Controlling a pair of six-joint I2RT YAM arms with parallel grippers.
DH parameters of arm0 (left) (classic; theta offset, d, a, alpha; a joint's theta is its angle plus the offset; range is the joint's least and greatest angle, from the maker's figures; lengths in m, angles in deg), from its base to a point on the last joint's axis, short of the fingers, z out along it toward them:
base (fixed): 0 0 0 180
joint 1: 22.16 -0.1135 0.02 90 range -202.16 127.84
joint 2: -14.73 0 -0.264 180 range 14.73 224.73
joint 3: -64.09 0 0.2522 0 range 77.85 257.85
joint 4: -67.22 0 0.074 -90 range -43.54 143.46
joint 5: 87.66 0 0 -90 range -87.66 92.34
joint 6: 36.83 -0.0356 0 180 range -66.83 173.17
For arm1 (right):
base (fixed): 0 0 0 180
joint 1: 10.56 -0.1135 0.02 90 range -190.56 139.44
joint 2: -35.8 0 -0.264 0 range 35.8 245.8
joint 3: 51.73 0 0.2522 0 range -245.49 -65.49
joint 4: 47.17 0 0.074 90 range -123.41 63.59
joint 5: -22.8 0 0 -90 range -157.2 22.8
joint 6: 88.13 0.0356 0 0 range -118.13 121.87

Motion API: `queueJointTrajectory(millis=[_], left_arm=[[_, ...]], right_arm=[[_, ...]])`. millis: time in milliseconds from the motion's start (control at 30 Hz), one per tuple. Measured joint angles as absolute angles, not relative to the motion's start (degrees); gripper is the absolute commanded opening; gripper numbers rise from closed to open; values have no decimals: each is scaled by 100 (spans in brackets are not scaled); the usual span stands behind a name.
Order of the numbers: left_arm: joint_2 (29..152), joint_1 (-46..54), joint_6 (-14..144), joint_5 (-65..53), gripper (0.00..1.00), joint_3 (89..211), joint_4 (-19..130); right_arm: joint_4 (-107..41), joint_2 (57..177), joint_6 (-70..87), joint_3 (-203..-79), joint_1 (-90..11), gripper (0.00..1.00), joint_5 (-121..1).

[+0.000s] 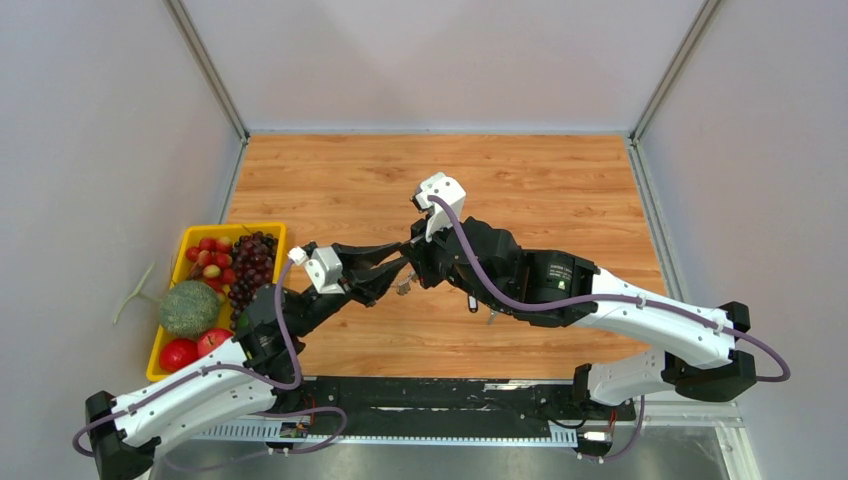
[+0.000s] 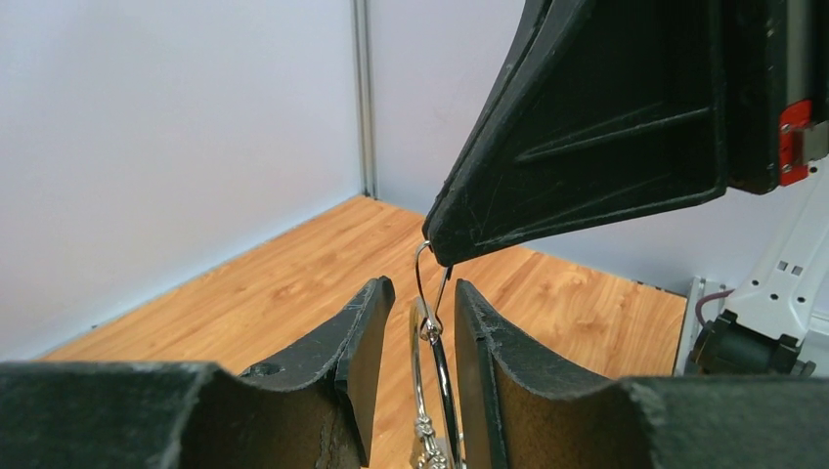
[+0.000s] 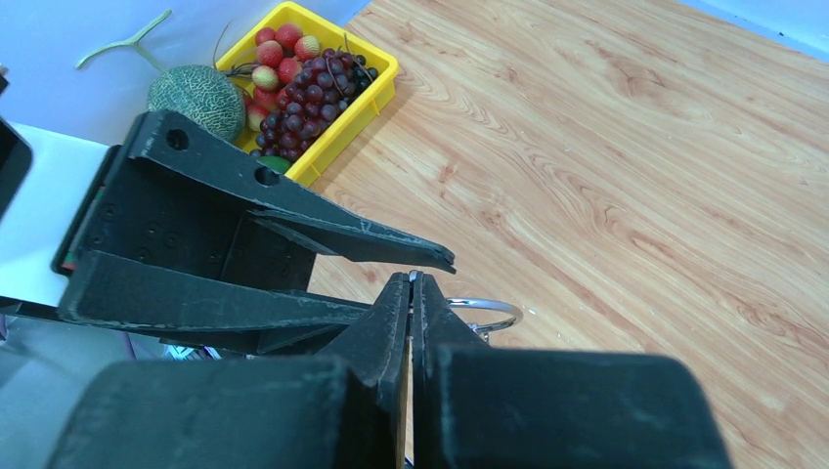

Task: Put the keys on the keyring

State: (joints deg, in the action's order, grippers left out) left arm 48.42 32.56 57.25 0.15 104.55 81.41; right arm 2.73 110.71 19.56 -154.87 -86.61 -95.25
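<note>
Wooden table with a yellow fruit tray at its left edge. Both arms reach in over the boards to the right of the tray: left arm from beside the tray's near end, right arm from well to the right of it. The grippers meet tip to tip a short way right of the tray. Right gripper is clenched, its tips pinching the thin wire of the keyring, which hangs clear of the table. Left gripper is released, jaws apart with the ring standing in the gap between them. A small dark piece lies on the boards under the right arm, further from the tray and too small to identify.
</note>
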Motion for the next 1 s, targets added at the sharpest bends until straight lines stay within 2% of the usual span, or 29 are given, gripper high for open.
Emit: queueJointTrajectory(millis=[1000], left_arm=[[4846, 3256, 5727, 98, 37, 10448, 8101]], right_arm=[[273, 11071, 1956, -15487, -8664, 0, -9567]])
